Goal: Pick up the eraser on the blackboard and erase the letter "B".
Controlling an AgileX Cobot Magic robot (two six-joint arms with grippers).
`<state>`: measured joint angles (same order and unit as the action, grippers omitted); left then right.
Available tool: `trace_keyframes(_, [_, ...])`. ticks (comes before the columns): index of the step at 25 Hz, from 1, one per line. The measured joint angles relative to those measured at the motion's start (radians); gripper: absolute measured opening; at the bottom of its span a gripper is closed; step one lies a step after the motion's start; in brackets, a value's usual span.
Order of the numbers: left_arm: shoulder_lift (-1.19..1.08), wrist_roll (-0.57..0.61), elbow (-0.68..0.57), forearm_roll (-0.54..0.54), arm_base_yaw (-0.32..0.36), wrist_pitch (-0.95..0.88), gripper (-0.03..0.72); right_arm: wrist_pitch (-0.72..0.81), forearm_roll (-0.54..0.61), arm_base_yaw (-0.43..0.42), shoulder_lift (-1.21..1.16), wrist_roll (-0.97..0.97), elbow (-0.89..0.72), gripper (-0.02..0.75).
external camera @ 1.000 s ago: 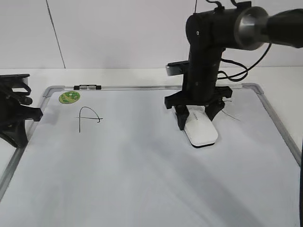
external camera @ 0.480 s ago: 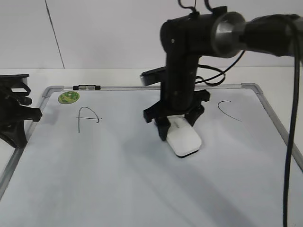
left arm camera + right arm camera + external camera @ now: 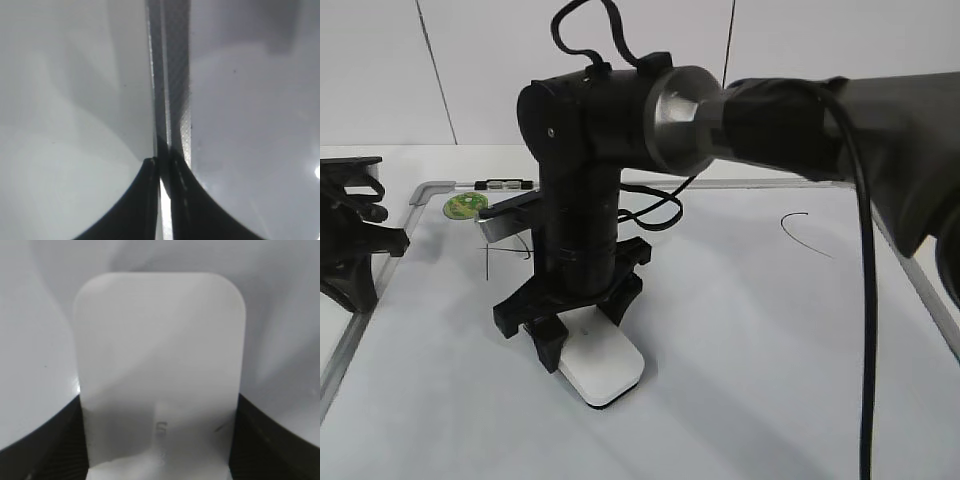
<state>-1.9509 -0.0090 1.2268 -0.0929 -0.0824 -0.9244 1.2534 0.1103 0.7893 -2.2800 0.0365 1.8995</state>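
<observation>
The white eraser (image 3: 605, 372) rests flat on the blackboard (image 3: 750, 340), towards the front left of its middle. My right gripper (image 3: 578, 335) is shut on the eraser, one finger on each long side, having reached across from the right. The right wrist view shows the eraser (image 3: 160, 350) filling the space between the fingers (image 3: 160, 445). The black "A" (image 3: 488, 258) is partly hidden behind the arm. The curved "C" (image 3: 805, 232) shows at the right. No letter "B" shows. My left gripper (image 3: 355, 250) sits at the board's left edge, its fingers (image 3: 164, 167) shut and empty.
A green round sticker (image 3: 466, 205) and a small clip (image 3: 506, 184) sit at the board's far left corner. The board's metal frame (image 3: 172, 75) runs under the left gripper. The right arm and its cable span the board's middle.
My right gripper has slid the eraser from the board's right middle to the left and nearer the front. The "C" is uncovered. The left gripper has not moved.
</observation>
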Motion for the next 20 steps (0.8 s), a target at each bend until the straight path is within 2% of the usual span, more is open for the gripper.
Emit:
trace_keyframes(6, [0.000, 0.000, 0.000, -0.002, 0.000, 0.000, 0.027, 0.000, -0.004, -0.053, -0.002, -0.002, 0.004, 0.534])
trace_keyframes(12, [0.000, 0.000, 0.000, -0.004, 0.000, 0.000, 0.027, -0.004, -0.022, -0.230, -0.002, 0.006, 0.008, 0.534])
trace_keyframes(15, [0.000, 0.000, 0.000, -0.004, 0.000, 0.000, 0.027, -0.004, -0.024, -0.288, -0.002, 0.011, 0.008, 0.534])
trace_keyframes(20, [0.000, 0.000, 0.000, -0.004, 0.000, 0.000, 0.027, -0.004, -0.021, -0.306, 0.004, 0.011, 0.008, 0.534])
